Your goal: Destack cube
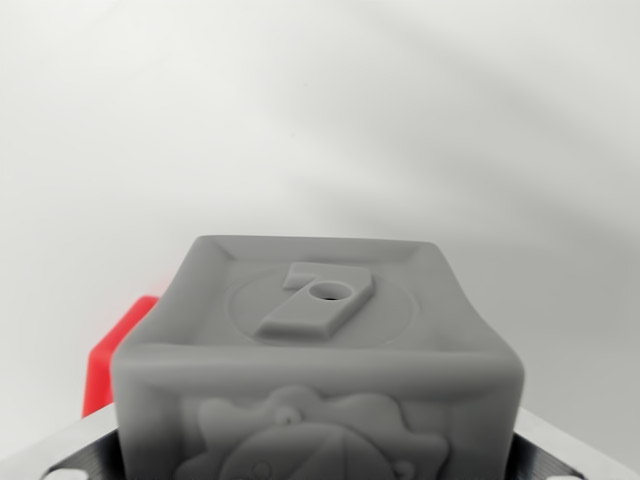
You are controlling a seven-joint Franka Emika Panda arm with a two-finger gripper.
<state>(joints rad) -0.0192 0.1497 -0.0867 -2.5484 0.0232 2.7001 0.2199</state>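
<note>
Grey cube (320, 350) fills near view, gripper (320, 455) apparently clamped on it (fingers mostly hidden); red cube (115, 355) behind-left, apart; looks destacked, placing left.

Matt grey cube, glossy red piece, pale smooth surface

The grey cube (318, 345) looks like soft moulded plastic or rubber, matt and smooth, with a raised numeral on top and an embossed figure on its near face. The red object (112, 355) behind it at the wrist view's left appears to be shinier, hard plastic. The gripper fingers (70, 450) at the bottom corners show brushed metal edges and dark ribbed pads. The white table (320, 110) seems smooth and matt.
</note>
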